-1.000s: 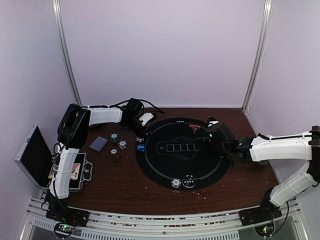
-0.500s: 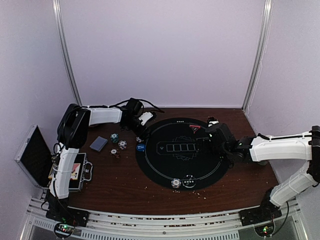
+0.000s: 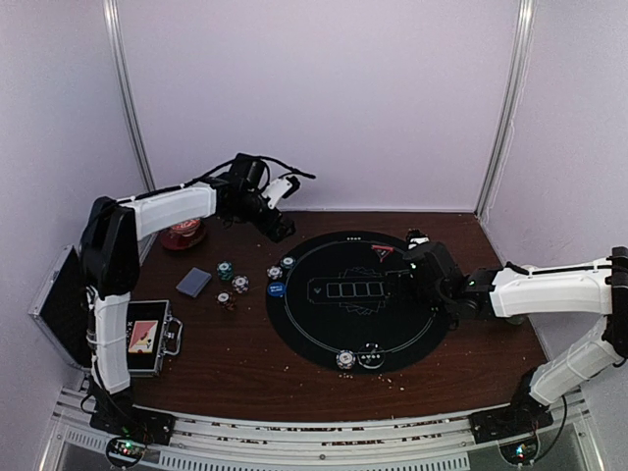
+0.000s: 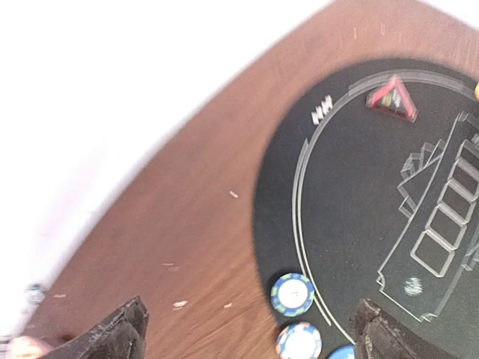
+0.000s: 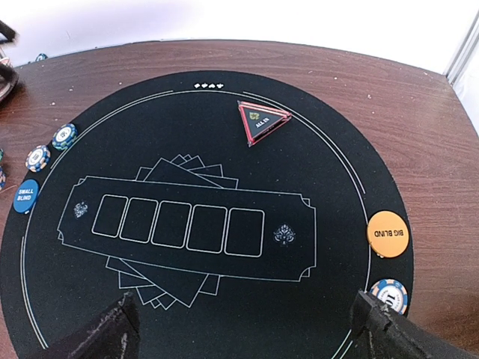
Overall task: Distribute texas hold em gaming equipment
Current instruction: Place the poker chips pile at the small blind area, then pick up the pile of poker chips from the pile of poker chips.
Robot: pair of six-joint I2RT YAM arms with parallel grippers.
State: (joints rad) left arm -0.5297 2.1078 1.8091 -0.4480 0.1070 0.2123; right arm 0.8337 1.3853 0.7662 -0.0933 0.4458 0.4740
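Note:
My left gripper (image 3: 277, 228) hangs open and empty above the back left of the table; in the left wrist view its fingertips (image 4: 120, 336) are spread wide. Under it, two striped chips (image 4: 292, 294) lie on the left rim of the black round mat (image 3: 324, 339), beside a blue button (image 3: 277, 289). Three more chips (image 3: 225, 268) and a grey-blue card deck (image 3: 194, 283) lie on the wood to the left. My right gripper (image 5: 247, 333) stands open over the mat's right side, holding nothing. A red triangle marker (image 5: 262, 121), an orange button (image 5: 388, 233) and a chip (image 5: 389, 295) rest on the mat.
A red bowl (image 3: 183, 234) sits at the back left. A black case (image 3: 147, 339) holding card packs lies open at the left edge, its lid (image 3: 64, 304) raised. Two round pieces (image 3: 345, 360) lie at the mat's near rim. Crumbs dot the wood.
The left gripper has opened and risen almost straight up. A chip lies where it was, on the mat's left rim. The right arm has not moved.

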